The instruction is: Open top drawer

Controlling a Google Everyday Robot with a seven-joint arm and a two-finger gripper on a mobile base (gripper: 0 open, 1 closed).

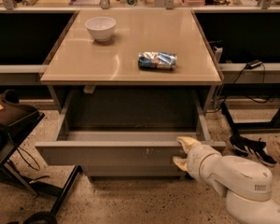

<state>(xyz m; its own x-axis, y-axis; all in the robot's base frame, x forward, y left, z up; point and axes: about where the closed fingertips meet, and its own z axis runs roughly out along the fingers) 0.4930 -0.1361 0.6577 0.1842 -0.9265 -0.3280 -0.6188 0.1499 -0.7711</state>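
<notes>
- The top drawer (112,155), a wide grey handleless metal drawer with a tall plain front, stands drawn well out from under the beige rectangular tabletop (130,36). Its shallow grey tray (130,136) is open to view below that top's front edge.
- The white two-finger gripper (184,152) on its rounded white arm sits at the right end of the drawer front, below and forward of the tabletop's right front corner and up against the panel's upper rim. I cannot tell whether it is clamped on the panel or merely resting against it.
- Handling, as a judgement: a stiff, fairly heavy sheet-metal box on slides, smooth-faced and slippery. With no handle, the top lip of the front panel is the only real purchase.
- A pull from the right end may skew it; a hold nearer the middle would run straighter.
- Its long axis runs side to side, parallel to the tabletop's front edge. The front faces out towards the camera, and it travels straight out from under the top.
- On the tabletop lie a white round bowl (101,28) and a blue and silver can on its side, both clear of the drawer.
</notes>
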